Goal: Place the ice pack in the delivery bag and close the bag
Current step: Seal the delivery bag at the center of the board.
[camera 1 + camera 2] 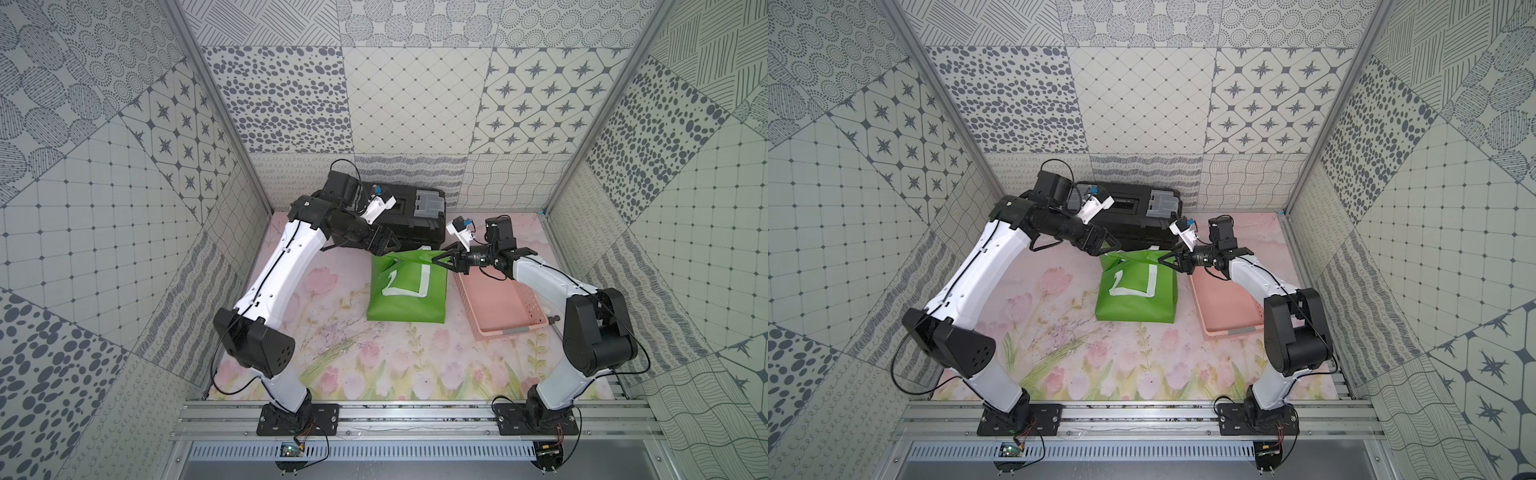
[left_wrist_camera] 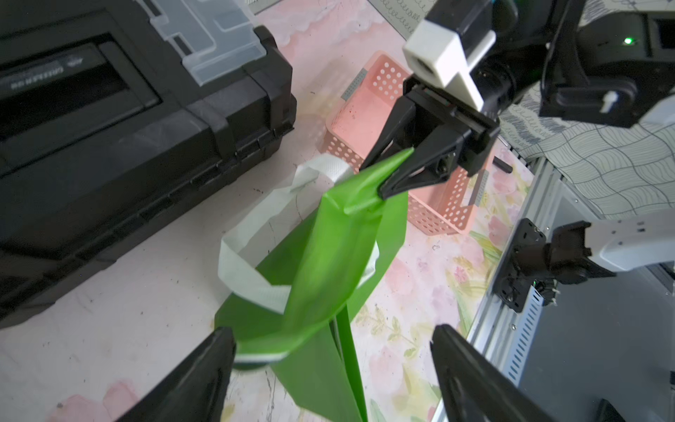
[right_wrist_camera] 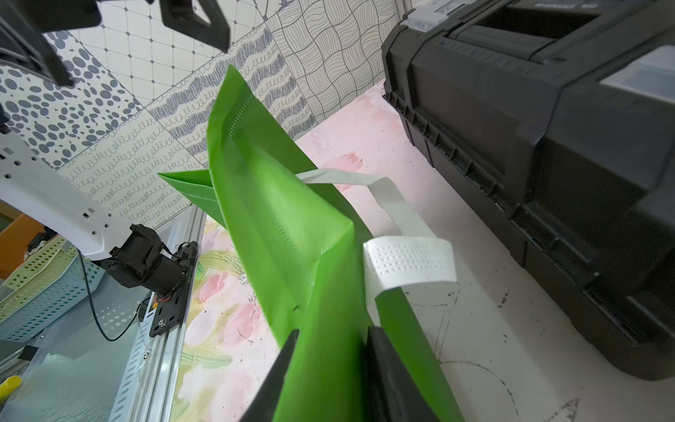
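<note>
One green, white-handled delivery bag

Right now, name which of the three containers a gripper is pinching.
The green delivery bag: the right gripper pinches its corner; black toolbox and pink basket sit ungripped.

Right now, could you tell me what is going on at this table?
The right gripper is shut on the top edge of the green bag, holding one corner up. The left gripper stands open at the other end of that edge. The bag rests on the mat in front of the toolbox, beside the pink basket. No ice pack shows in any view.
</note>
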Robot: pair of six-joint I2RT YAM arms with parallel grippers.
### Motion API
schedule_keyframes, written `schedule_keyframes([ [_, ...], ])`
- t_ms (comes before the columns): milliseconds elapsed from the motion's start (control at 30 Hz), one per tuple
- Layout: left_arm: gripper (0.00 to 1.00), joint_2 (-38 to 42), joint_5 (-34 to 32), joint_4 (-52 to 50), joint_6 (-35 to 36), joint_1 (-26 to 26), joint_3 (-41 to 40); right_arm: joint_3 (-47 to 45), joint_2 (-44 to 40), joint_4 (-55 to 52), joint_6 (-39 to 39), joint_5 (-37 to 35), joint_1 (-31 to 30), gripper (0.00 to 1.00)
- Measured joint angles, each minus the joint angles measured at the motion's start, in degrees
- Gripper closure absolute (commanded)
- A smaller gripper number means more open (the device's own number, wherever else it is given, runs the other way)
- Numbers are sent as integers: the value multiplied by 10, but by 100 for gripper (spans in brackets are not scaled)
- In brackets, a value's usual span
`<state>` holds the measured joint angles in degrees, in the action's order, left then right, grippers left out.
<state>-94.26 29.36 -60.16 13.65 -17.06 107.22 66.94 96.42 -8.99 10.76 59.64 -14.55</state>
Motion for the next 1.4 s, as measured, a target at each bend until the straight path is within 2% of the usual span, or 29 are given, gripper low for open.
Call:
schedule_keyframes([
  [133,8,106,29,32,18,41,-149,0,0,0,2,-3,0,67],
  [300,7,207,47,95,56,57,-325,0,0,1,2,-8,0,66],
  [333,4,226,50,119,68,59,-365,0,0,1,2,-10,0,66],
  [467,3,263,56,207,103,62,-468,0,0,1,2,-13,0,65],
  [567,1,262,58,278,126,63,-515,0,0,1,2,-16,0,65],
  [733,1,224,58,392,155,64,-547,-2,-1,0,5,-23,0,65],
  [933,1,171,64,499,181,82,-547,-3,-1,-5,16,-30,0,65],
  [1400,1,59,165,596,213,112,-474,-3,-1,-5,19,-51,0,63],
])
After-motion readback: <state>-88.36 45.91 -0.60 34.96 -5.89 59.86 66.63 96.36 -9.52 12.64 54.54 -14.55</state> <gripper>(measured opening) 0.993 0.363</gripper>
